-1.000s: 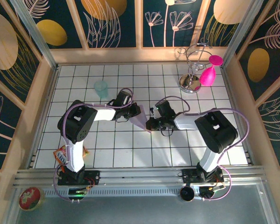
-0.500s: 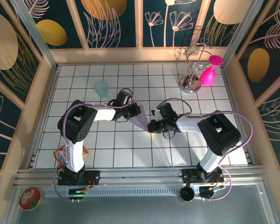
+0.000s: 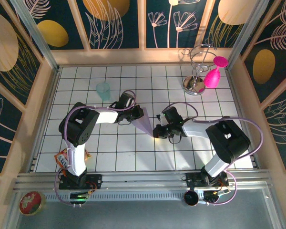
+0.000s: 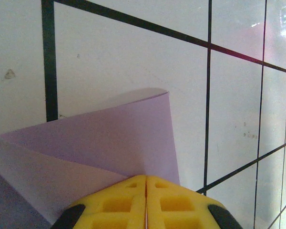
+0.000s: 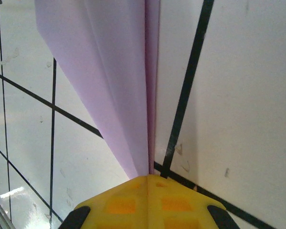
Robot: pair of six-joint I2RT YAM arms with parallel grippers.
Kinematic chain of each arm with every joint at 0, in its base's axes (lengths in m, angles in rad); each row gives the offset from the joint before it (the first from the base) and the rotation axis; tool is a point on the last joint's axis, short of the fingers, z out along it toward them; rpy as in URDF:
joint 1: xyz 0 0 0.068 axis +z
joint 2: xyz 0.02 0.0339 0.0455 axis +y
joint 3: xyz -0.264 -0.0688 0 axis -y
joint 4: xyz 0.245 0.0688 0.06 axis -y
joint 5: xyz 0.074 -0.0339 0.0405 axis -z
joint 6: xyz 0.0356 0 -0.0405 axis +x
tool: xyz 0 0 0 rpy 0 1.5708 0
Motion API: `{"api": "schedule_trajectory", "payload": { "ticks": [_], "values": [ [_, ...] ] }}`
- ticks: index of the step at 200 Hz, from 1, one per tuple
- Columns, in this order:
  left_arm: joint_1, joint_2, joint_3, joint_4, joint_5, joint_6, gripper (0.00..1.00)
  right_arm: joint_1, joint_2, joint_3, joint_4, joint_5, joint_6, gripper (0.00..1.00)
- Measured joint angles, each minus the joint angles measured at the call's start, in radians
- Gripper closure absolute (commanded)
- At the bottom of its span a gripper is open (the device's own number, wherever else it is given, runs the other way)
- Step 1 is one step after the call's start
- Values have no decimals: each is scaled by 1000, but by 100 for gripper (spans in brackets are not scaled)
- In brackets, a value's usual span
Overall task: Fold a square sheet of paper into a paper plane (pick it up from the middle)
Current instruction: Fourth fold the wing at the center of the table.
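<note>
A slim, pointed, pale lilac paper plane (image 3: 145,123) lies in the middle of the white tiled table (image 3: 114,155), stretched between the two arms. The left gripper (image 3: 136,115) is at the plane's wide far-left end and the right gripper (image 3: 157,131) is at its narrow near-right tip.

In the left wrist view, the left gripper (image 4: 146,191) has its yellow jaws pressed together, and the lilac sheet (image 4: 109,143) comes out from between them. One flap curls upward above the tiles. In the right wrist view, the right gripper (image 5: 150,187) is likewise clenched. The folded paper (image 5: 109,71) narrows along its centre crease and runs straight under the closed yellow tips, which press along the crease while only the left arm grasps the plane.

A translucent teal cup (image 3: 103,90) stands on the table well behind the left arm. A bright pink balloon-like bulb (image 3: 212,76) hangs on a chrome wire stand (image 3: 194,83) in the far right corner.
</note>
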Motion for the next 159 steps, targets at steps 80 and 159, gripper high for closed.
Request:
{"api": "schedule_trajectory", "payload": {
  "ticks": [80,159],
  "values": [
    [0,0,0,0,0,0,92,0,173,207,33,-12,5,99],
    [0,-1,-2,0,-5,0,92,-2,192,143,129,-24,0,100]
  ]
}}
